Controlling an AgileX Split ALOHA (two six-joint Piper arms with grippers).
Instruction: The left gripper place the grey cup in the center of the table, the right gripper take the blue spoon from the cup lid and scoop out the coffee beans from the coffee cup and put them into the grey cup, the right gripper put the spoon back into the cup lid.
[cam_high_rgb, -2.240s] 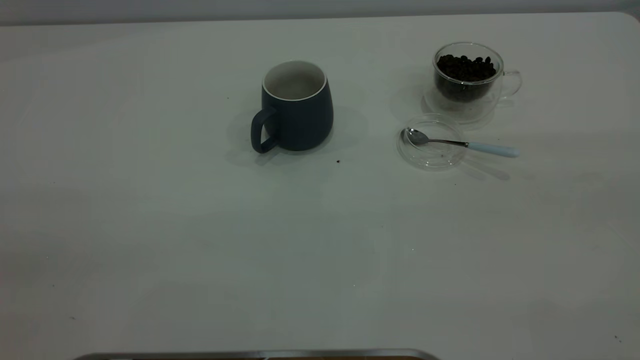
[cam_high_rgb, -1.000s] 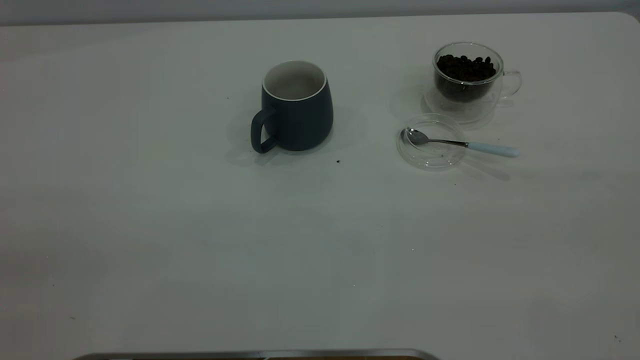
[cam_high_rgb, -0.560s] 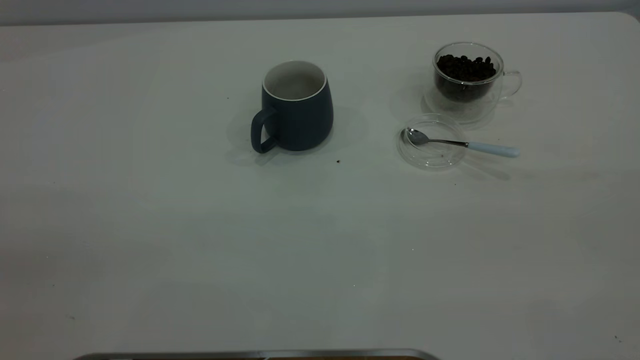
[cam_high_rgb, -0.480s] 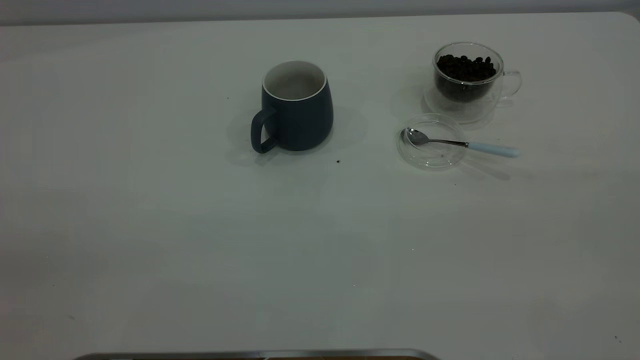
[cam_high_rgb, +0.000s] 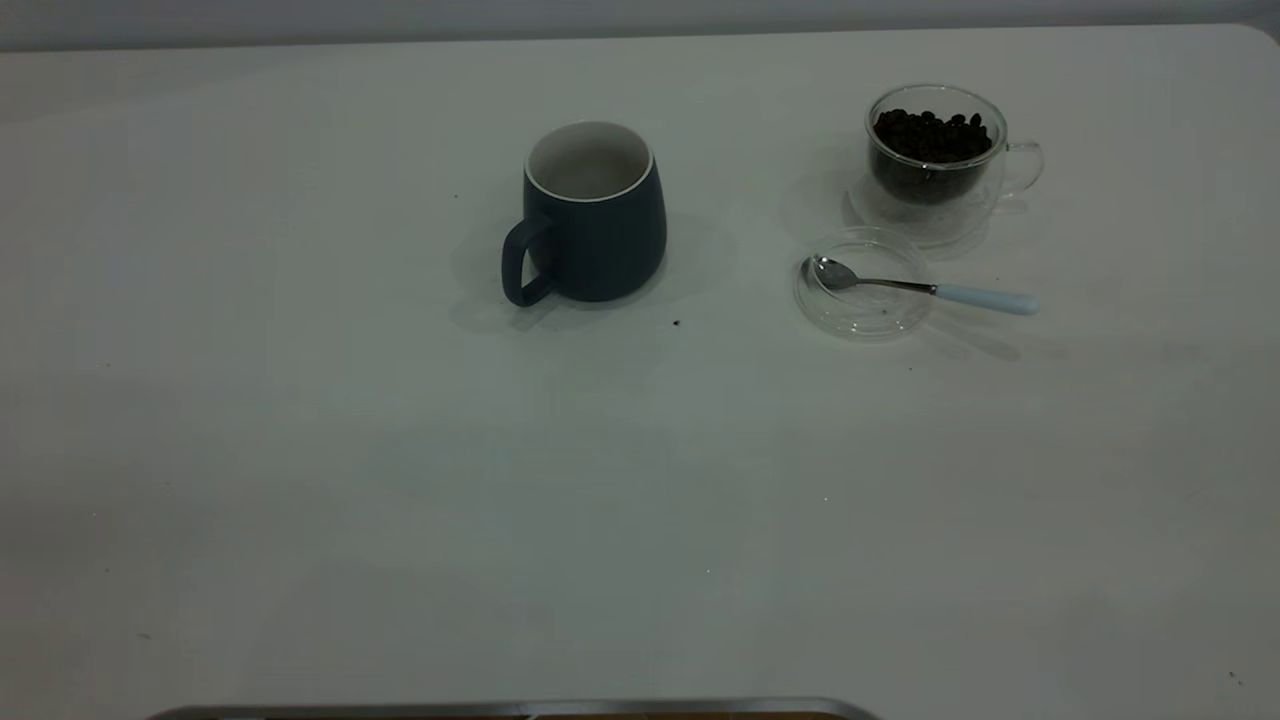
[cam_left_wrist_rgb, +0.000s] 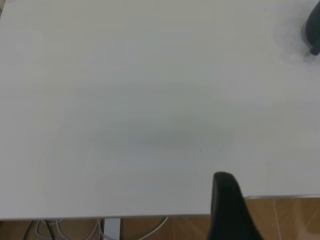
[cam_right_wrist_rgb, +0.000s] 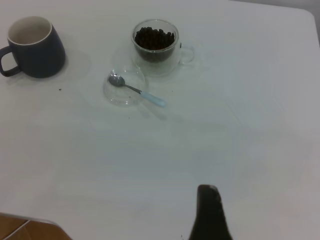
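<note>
The grey cup (cam_high_rgb: 593, 212) stands upright near the table's middle, with its handle toward the front left. It looks empty. It also shows in the right wrist view (cam_right_wrist_rgb: 34, 46) and at the edge of the left wrist view (cam_left_wrist_rgb: 313, 31). The glass coffee cup (cam_high_rgb: 934, 158) holds coffee beans at the back right. The clear cup lid (cam_high_rgb: 862, 284) lies in front of it, with the blue-handled spoon (cam_high_rgb: 985, 298) resting bowl-down in it. My left gripper (cam_left_wrist_rgb: 225, 202) hangs over the table's near edge, far from the cup. My right gripper (cam_right_wrist_rgb: 208, 202) is over bare table, well short of the spoon (cam_right_wrist_rgb: 150, 96).
A single dark speck, perhaps a bean (cam_high_rgb: 676, 323), lies just in front of the grey cup. A metal rail (cam_high_rgb: 520, 708) runs along the table's front edge. Neither arm shows in the exterior view.
</note>
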